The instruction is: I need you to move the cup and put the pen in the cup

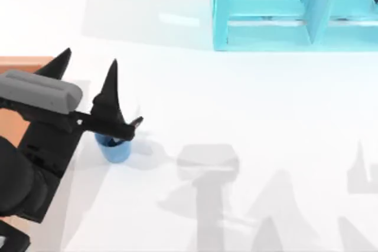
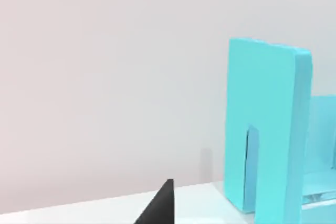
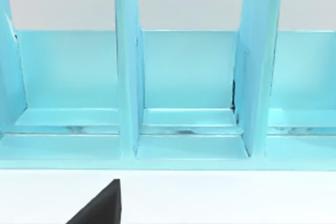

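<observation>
The cup (image 1: 116, 148) stands at the table's (image 1: 248, 116) left, the shelf unit (image 1: 295, 10) at its far right.

No readable text, no labels, no brands, no numbers, no signs on anything in view

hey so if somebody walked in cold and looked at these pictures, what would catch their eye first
Probably the left gripper, a big black shape at the table's left side, fingers spread wide above the small blue cup. Next would be the large turquoise shelf unit at the far edge toward the right, its upright dividers splitting it into open compartments. A black object juts out over the cup's rim.
</observation>
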You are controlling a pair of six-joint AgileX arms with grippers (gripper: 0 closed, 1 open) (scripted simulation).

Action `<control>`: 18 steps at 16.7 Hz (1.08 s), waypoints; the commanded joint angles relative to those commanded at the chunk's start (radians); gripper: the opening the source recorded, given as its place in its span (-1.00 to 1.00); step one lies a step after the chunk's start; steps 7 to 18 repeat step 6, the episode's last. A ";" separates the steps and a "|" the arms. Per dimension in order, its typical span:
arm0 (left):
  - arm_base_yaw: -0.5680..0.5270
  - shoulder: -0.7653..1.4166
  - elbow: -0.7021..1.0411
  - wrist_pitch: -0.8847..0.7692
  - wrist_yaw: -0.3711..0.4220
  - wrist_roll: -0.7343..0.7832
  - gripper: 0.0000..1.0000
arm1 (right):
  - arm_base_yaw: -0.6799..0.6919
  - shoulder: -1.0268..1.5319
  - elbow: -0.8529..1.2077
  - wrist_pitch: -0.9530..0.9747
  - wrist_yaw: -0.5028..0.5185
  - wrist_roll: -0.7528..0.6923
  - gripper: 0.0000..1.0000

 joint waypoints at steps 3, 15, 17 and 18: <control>0.000 0.000 0.000 0.000 0.000 0.000 1.00 | 0.000 0.000 0.000 0.000 0.000 0.000 1.00; 0.000 0.000 0.000 0.000 0.000 0.000 1.00 | 0.000 0.000 0.000 0.000 0.000 0.000 1.00; 0.000 0.000 0.000 0.000 0.000 0.000 1.00 | 0.000 0.000 0.000 0.000 0.000 0.000 1.00; 0.000 0.000 0.000 0.000 0.000 0.000 1.00 | 0.000 0.000 0.000 0.000 0.000 0.000 1.00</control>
